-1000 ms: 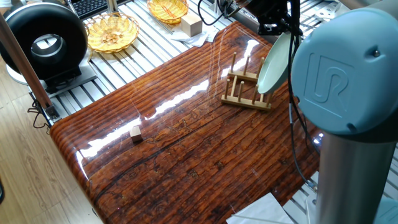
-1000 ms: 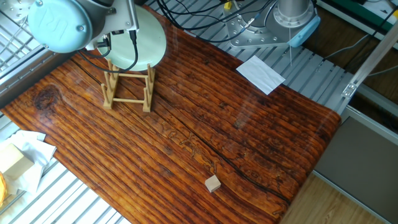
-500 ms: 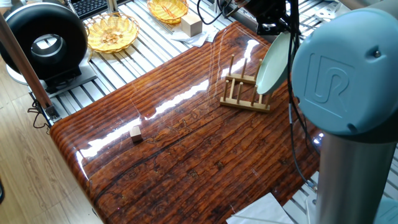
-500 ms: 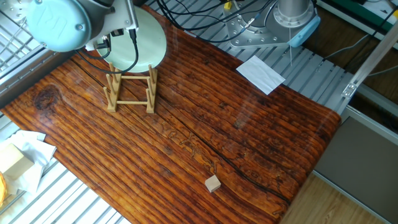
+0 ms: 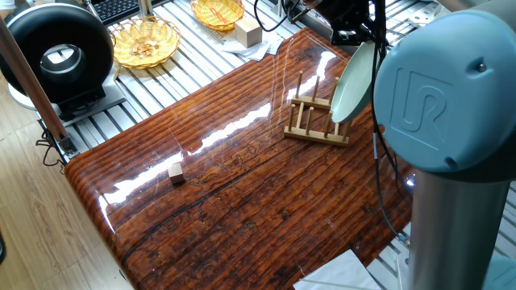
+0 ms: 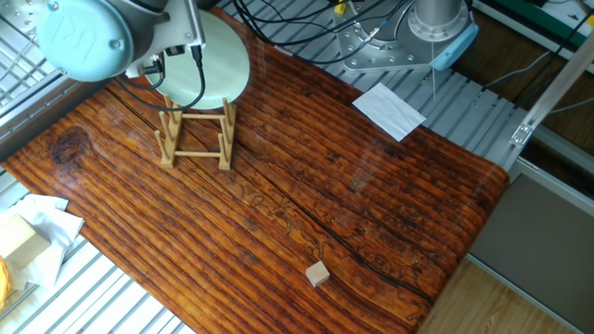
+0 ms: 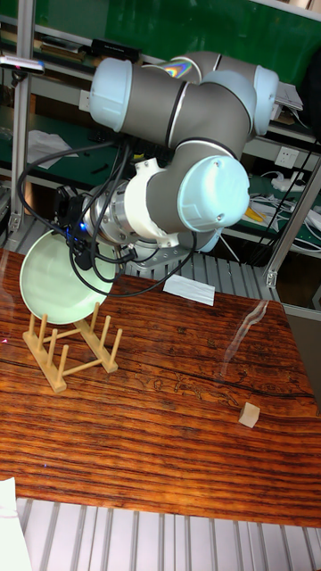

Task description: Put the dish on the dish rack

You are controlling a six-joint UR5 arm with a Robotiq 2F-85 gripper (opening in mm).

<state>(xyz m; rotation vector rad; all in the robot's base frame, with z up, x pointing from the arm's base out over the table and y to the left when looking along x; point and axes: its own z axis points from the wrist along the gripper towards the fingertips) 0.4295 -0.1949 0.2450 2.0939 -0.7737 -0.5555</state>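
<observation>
The dish is sitting up on edge right over the dish rack, and what a clean piece it is: round, shallow, pale mint green, glossy, with a soft raised rim catching the light. In the tall fixed view its hollow face is turning toward the camera, tilted back a little, its lower edge dipping down among the upright pegs at the rack's far end. Whether that edge is actually resting on the rails, I cannot tell. From one fixed view the dish is showing almost edge-on, a slim pale sliver leaning over the right end of the dish rack.

The gripper is reaching in at the dish's upper rim, wrapped in black cables; its fingers are hidden behind the wrist and wiring, so how far open they are, I cannot tell, but they are holding the plate.

The rack is standing on the glossy wooden table, light wood with two rails and rows of dowels. A small wooden cube is lying well apart from it, near the table's other end.
</observation>
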